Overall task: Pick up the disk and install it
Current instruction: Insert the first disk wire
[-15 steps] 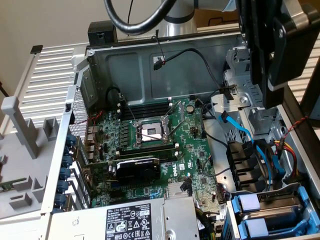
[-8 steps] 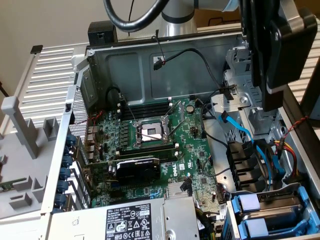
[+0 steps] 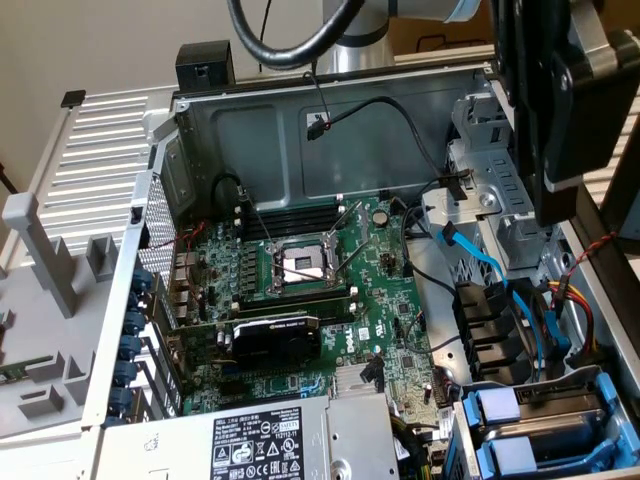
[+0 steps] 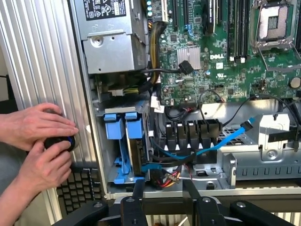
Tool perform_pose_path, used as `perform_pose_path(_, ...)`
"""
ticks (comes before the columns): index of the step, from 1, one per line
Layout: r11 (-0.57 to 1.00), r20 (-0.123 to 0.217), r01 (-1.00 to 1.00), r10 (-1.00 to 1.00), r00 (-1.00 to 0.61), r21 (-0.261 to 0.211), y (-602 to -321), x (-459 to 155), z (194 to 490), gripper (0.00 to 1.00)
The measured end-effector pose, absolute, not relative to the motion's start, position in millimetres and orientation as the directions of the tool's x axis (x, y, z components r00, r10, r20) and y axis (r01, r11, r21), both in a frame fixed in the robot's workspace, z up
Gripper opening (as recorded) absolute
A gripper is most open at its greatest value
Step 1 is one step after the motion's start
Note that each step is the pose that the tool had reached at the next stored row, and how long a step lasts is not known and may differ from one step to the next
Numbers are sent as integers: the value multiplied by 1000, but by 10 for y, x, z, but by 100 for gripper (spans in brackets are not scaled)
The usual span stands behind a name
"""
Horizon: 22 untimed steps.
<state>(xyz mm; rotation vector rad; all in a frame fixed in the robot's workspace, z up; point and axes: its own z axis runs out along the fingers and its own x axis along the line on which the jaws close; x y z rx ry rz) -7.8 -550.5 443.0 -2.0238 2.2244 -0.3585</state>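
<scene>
The disk (image 4: 134, 153) shows edge-on as a grey slab between bright blue carrier frames, seated in the drive bay at the corner of the open computer case. In the exterior view the blue carriers (image 3: 545, 430) lie at the lower right. My gripper (image 4: 164, 193) hovers over the case rim beside that bay, open, with one black finger (image 4: 138, 190) on each side of an empty gap. It touches nothing. In the exterior view my gripper (image 3: 556, 195) hangs as a black body at the upper right, above the empty metal drive cage (image 3: 480, 190).
A green motherboard (image 3: 300, 290) fills the case floor. The silver power supply (image 3: 290, 440) sits beside the drive bay. Blue and black cables (image 4: 211, 143) run across the black connectors. A person's hands (image 4: 40, 141) hold a small black object outside the case wall.
</scene>
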Motion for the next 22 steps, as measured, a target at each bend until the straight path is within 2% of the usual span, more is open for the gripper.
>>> perform_pose_path(22,97,75,-965,-990,-119,-245,-5339,399,4374,45)
